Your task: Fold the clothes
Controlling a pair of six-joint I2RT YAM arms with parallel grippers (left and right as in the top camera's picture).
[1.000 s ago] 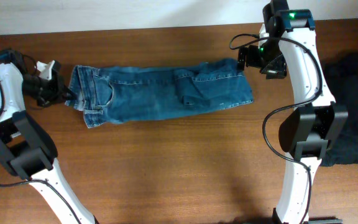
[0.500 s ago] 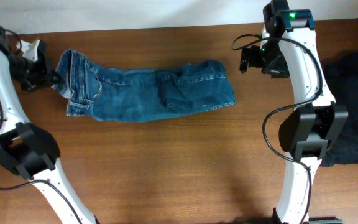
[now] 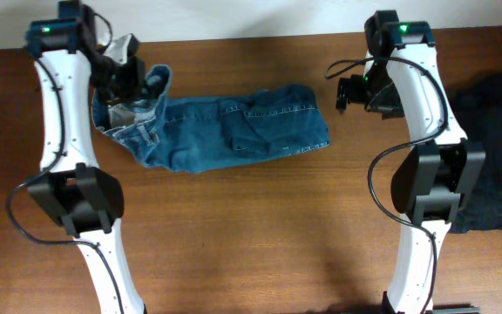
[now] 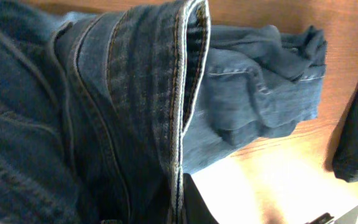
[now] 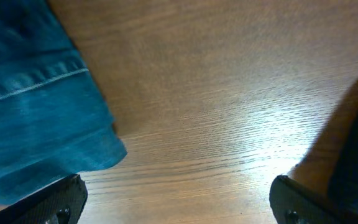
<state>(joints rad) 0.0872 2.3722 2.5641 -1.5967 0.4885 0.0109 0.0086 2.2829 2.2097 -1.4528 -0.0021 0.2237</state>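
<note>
The jeans (image 3: 234,131) lie stretched left to right across the far middle of the bench (image 3: 251,244), already doubled lengthwise by the look of them. Their waistband (image 4: 185,93) end is bunched and raised off the wood at the far left. There the left claw (image 3: 133,74) appears to be pinching the waistband; its wrist view is filled with close denim and pale stitching, so the fingers themselves are hidden. The right claw (image 3: 356,92) hangs just right of the leg hems, apart from the cloth. Its fingertips (image 5: 67,193) are spread wide over bare wood, with only the hem corner at the left of its view. The black garment (image 3: 495,131) sits heaped at the far right edge, untouched. The step in hand looks like the crosswise fold of the jeans, waistband over toward the hems, and the task seems well short of done. The next move likely calls for carrying the waistband rightward, low and level, so the layers land square without dragging the lower cloth. The right claw could pin the hems.
</note>
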